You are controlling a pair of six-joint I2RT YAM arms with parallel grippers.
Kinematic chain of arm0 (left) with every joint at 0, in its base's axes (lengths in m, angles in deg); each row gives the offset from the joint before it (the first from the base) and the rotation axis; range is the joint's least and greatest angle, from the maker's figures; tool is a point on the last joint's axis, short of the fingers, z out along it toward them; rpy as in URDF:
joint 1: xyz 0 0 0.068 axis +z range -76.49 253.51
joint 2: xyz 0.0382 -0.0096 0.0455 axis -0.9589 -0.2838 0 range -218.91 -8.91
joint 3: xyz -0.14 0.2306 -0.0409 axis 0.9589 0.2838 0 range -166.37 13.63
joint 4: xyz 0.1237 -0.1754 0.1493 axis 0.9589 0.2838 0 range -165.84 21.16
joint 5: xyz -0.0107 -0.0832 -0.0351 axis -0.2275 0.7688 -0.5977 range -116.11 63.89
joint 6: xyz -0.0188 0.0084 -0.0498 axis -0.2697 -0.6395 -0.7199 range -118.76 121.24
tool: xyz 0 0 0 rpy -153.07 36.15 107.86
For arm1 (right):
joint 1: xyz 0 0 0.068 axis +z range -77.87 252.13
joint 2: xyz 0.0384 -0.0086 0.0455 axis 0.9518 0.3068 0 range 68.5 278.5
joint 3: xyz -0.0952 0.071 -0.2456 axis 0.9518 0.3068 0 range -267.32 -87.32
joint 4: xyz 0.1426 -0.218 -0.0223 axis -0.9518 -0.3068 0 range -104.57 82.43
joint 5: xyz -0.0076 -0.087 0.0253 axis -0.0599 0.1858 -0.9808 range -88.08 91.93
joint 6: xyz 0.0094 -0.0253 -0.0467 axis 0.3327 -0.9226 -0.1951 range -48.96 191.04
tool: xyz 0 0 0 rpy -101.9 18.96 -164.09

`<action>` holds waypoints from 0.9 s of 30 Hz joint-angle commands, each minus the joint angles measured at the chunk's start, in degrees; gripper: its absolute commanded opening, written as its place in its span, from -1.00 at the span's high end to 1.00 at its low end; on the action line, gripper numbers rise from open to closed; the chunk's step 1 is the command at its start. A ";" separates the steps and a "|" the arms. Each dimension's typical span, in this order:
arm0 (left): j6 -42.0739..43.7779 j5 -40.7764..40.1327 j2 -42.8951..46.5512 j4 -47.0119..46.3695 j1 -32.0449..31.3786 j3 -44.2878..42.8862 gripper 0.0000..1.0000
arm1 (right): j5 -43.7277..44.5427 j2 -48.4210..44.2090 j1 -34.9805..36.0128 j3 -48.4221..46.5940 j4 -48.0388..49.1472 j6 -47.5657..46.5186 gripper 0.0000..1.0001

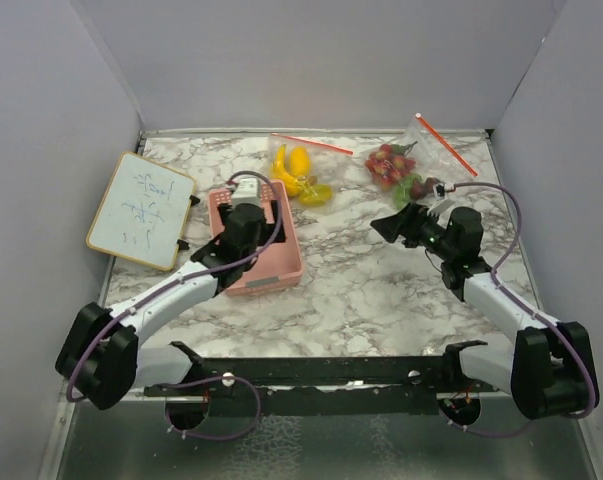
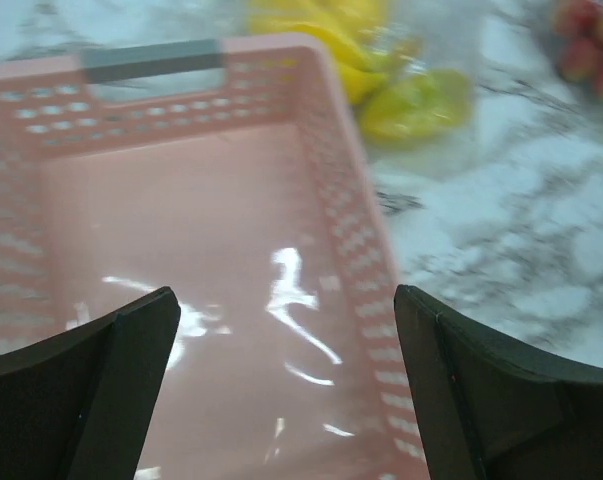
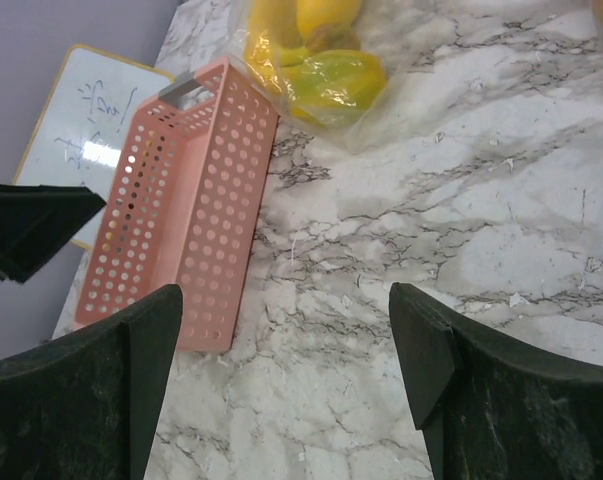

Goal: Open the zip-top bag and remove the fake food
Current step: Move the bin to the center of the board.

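Noted a pink slotted plastic basket (image 2: 351, 230), smooth and glossy, with white glare streaks across its floor. Found the fake food (image 1: 299, 178), yellow banana and lemon shapes and red grapes, to be shiny moulded plastic under the clear, crinkled film of zip-top bags (image 3: 356, 125) edged with a red strip. Saw a marble-patterned table (image 1: 371, 290) with a smooth, faintly sheened top. Read the left gripper (image 2: 286, 310) fingers (image 2: 91, 390) as matt black plastic, those of the right gripper (image 3: 286, 310) as grainier. Took the white-faced board (image 1: 141, 205) for glossy, framed in pale wood.
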 commanded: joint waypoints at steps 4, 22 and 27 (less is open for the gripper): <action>-3.26 -2.55 -12.45 3.02 -18.40 -12.13 -0.78 | 4.47 -3.21 0.64 -0.78 1.30 -2.27 -0.67; -9.14 -18.90 -26.15 9.84 -22.38 -14.36 0.00 | 10.89 -10.42 0.67 -2.88 -10.20 -7.93 -0.67; -7.30 -16.48 -23.47 9.24 -17.53 -11.85 0.46 | 11.65 -10.64 0.63 -2.40 -10.52 -8.24 -0.66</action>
